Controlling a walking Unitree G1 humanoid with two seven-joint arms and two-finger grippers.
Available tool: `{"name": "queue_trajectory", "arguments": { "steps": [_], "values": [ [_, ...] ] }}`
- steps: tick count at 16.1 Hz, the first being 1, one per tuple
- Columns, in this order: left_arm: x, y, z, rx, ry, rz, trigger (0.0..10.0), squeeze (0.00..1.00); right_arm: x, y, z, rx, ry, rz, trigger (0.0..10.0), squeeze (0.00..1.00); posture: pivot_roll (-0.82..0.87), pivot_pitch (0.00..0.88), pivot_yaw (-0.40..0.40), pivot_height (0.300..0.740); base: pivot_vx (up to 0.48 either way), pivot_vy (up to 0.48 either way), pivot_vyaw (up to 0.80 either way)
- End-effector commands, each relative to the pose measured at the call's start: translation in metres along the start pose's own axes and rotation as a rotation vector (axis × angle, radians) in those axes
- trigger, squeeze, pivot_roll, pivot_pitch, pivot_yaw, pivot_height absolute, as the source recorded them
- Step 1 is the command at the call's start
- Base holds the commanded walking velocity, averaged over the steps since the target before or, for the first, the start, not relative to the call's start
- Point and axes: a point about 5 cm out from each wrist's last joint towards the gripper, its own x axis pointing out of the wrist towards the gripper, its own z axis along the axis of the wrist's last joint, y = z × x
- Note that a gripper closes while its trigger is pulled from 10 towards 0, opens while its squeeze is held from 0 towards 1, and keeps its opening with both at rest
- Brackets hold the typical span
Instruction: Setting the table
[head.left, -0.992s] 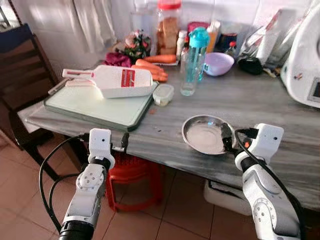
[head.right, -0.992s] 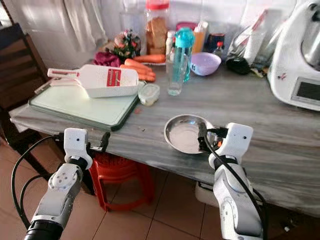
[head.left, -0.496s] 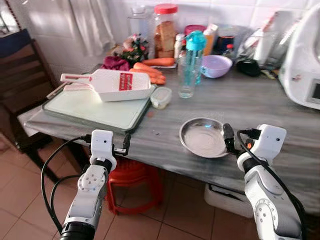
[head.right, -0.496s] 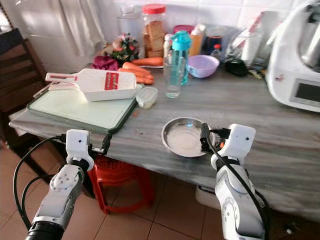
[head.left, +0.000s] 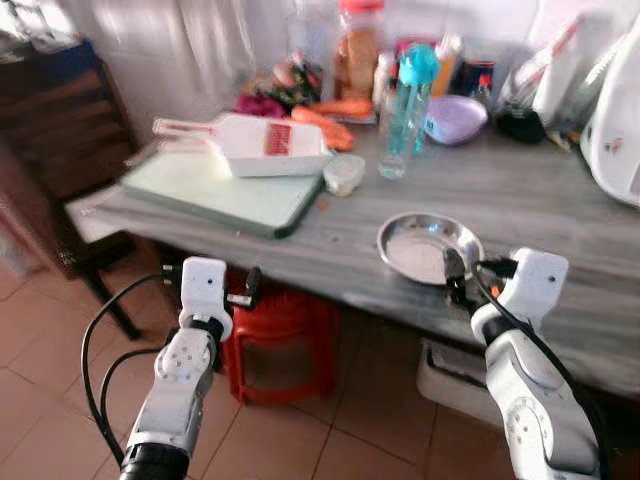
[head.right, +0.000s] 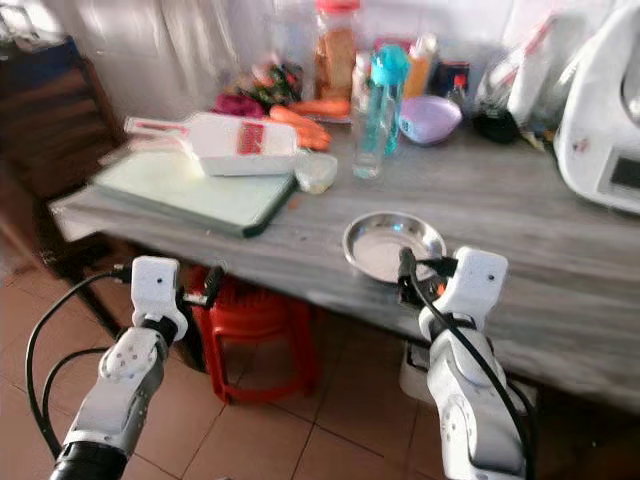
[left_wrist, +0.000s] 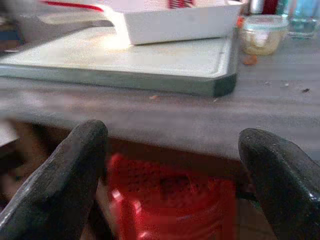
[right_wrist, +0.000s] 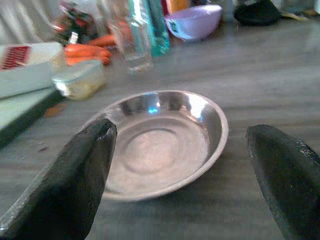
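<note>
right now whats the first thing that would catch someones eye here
Probably the shiny steel plate near the front edge of the grey table, with the right gripper open just before it. Next comes the white slicer lying on the pale green cutting board toward the table's left end, then the teal water bottle standing behind. The left gripper hangs open just short of the table edge, in front of a red stool.

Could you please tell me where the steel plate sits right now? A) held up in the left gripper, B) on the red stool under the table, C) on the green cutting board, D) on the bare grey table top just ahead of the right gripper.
D: the steel plate lies flat on the grey table, and the right gripper stands open just before its near rim, not touching it.
</note>
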Motion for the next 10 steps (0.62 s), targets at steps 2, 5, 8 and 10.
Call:
{"name": "queue_trajectory", "arguments": {
  "steps": [2,5,8,10],
  "values": [
    [-0.0011,0.0007,-0.0034,0.006,0.018,0.002,10.0,0.00,0.0015,-0.0038,0.0006,0.015,0.001,-0.017,10.0,0.00,-0.01,0.000,0.027,0.740,-0.307,0.000,0.00],
    [-0.0005,0.0008,-0.0033,0.007,0.018,-0.002,10.0,0.00,0.0038,-0.0077,0.0038,0.033,-0.011,-0.031,10.0,0.00,-0.01,0.000,0.029,0.740,-0.305,0.000,0.00],
    [-0.0012,0.0004,-0.0039,0.012,0.020,-0.008,10.0,0.00,0.0053,-0.0114,0.0063,0.036,-0.019,-0.047,10.0,0.00,-0.02,0.000,0.029,0.740,-0.301,0.000,0.00],
    [-0.0012,0.0002,-0.0039,0.015,0.020,-0.011,10.0,0.00,0.0055,-0.0114,0.0060,0.041,-0.018,-0.048,10.0,0.00,-0.02,0.000,0.030,0.740,-0.302,0.000,0.00]
  ]
}}
